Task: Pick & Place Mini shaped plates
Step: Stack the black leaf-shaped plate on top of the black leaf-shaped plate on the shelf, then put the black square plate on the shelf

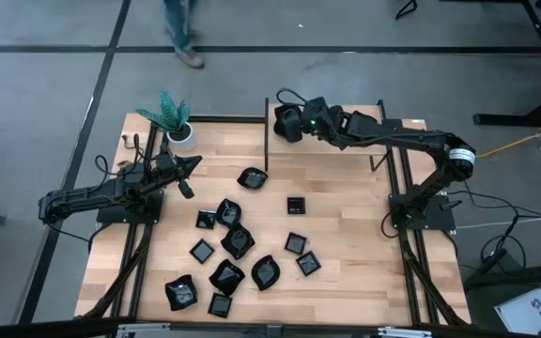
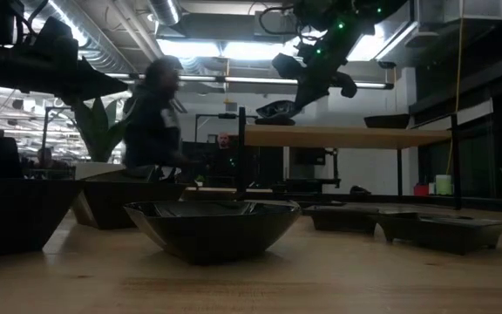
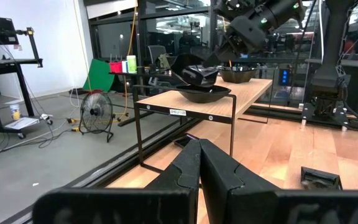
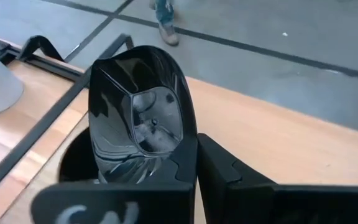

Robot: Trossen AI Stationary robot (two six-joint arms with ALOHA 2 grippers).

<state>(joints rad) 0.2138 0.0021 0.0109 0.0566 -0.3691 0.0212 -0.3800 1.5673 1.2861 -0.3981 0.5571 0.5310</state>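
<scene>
- While the right gripper [image 1: 285,122] hangs over the raised shelf [image 3: 253,93] at the table's far edge, its fingers are clamped on one black leaf-like plate [image 4: 138,121], held tilted just above another dish [image 3: 204,93] that sits on the shelf's left end.
- A second dish [image 3: 238,74] sits farther along the shelf, making two there plus the held one.
- On the wooden table [image 1: 355,244], the high view shows twelve mini shaped plates [image 1: 238,242]: one [image 1: 252,177] alone toward the shelf, one square [image 1: 296,204] near the middle, the rest clustered toward the near edge.
- The left gripper [image 1: 191,164] waits at the table's left side beside the one white pot [image 1: 183,134] with its green plant, fingers pressed together and holding nothing.
- The table's right half is bare wood between the square plate and the right arm's base.
- A person's legs [image 1: 181,33] cross the floor beyond the far edge.
</scene>
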